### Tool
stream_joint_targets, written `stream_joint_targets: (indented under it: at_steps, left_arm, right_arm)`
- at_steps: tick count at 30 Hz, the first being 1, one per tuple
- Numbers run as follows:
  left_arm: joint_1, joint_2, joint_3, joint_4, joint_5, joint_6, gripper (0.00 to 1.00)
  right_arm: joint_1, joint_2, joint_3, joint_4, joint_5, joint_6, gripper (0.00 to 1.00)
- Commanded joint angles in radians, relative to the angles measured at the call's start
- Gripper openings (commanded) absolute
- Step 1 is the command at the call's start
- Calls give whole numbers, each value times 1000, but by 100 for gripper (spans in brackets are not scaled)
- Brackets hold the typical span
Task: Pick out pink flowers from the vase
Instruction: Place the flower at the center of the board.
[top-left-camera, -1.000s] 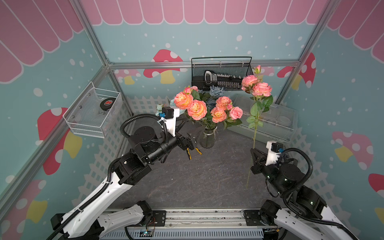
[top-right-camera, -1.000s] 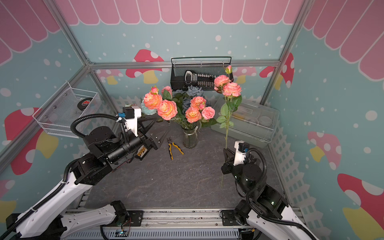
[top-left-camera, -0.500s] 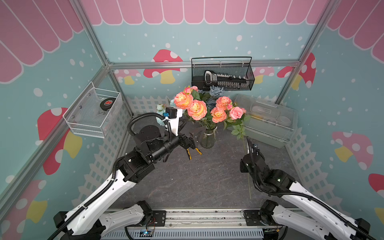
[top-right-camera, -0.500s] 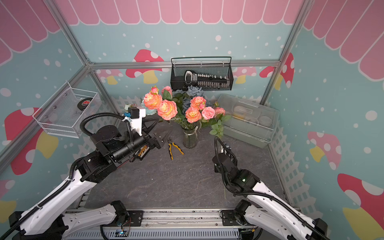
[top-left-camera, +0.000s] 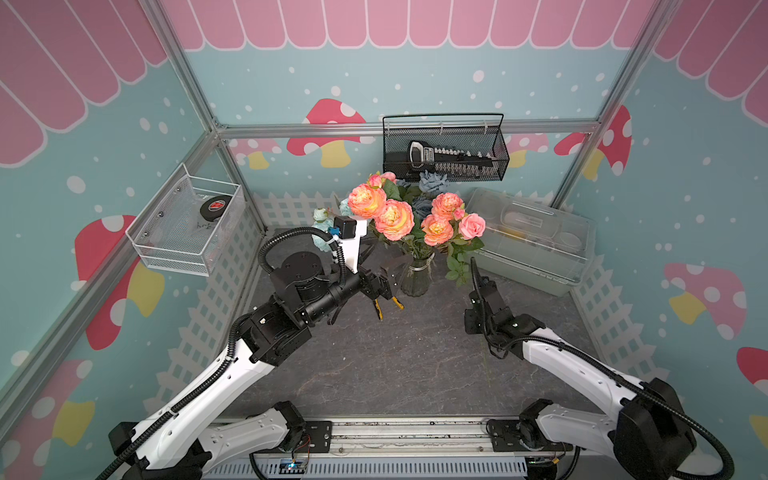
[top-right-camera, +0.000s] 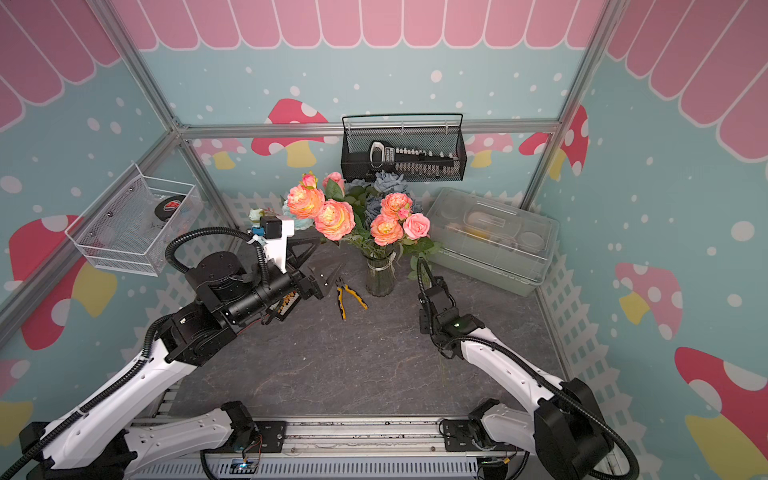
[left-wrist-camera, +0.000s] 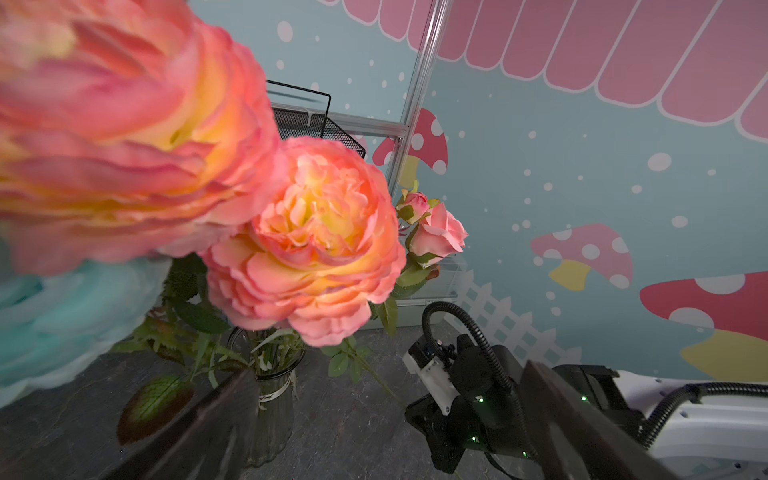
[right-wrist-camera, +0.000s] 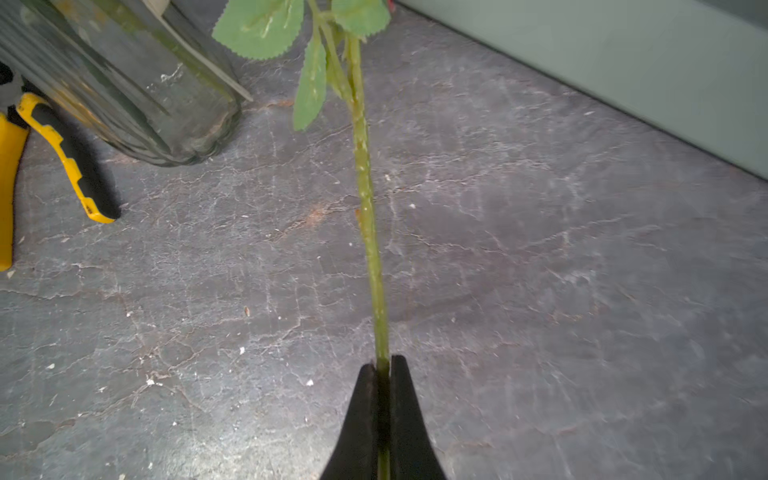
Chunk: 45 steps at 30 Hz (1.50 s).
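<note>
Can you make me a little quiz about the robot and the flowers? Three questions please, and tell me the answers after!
1. True or false: the right pincer is shut on a green stem.
2. What lies on the table beside the vase? A. pliers with yellow handles. B. a spoon. C. a toy car.
3. Fill in the gap: the left pincer is ___ and holds nothing.

Key: 1 true; 2 A; 3 open.
</note>
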<state>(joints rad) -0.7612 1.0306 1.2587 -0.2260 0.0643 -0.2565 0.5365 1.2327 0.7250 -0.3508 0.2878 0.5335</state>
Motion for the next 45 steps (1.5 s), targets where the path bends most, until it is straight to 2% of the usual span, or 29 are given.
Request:
stream_joint_targets:
  at_steps: [1, 5, 9, 10, 14, 16, 20, 25, 28, 34, 38, 45]
  left_arm:
    - [5, 5, -8, 15, 16, -9, 99]
    - [5, 17, -5, 8, 18, -7, 99]
    - [5, 38, -8, 16, 23, -1, 99]
    - [5, 46, -12, 26, 30, 2, 99]
    - [-5, 70, -77, 126, 84, 43, 99]
    - [-21, 79, -93, 130, 43, 62, 99]
    - [-62, 61, -179, 180, -57, 110, 99]
    - [-87, 41, -354, 397, -224, 114, 98]
    - [-91, 90, -389, 480, -323, 151, 98]
    - [-100, 214, -467, 774, -494, 261, 96]
    - [-100, 278, -551, 1031, -511, 328, 94]
    - [-130, 454, -572, 1420, -523, 486, 86]
  right_arm:
    - [-9, 97, 17, 77, -72, -28, 0]
    - [-18, 185, 12, 84, -94, -7, 0]
    - [-19, 185, -31, 117, -76, 16, 2]
    - [-19, 186, -33, 118, -68, 13, 11]
    - [-23, 173, -32, 129, -21, 11, 58]
    - [-28, 155, -22, 133, -11, -2, 64]
    - [-32, 90, 1, 120, 14, -28, 66]
    - [-32, -43, 13, 68, 33, -36, 67]
    - [-33, -134, 14, 28, 48, -38, 68]
    - [-32, -302, -2, -5, 61, -38, 69]
    - [-32, -356, -6, -18, 55, -39, 69]
    - [-32, -376, -6, -17, 46, -45, 69]
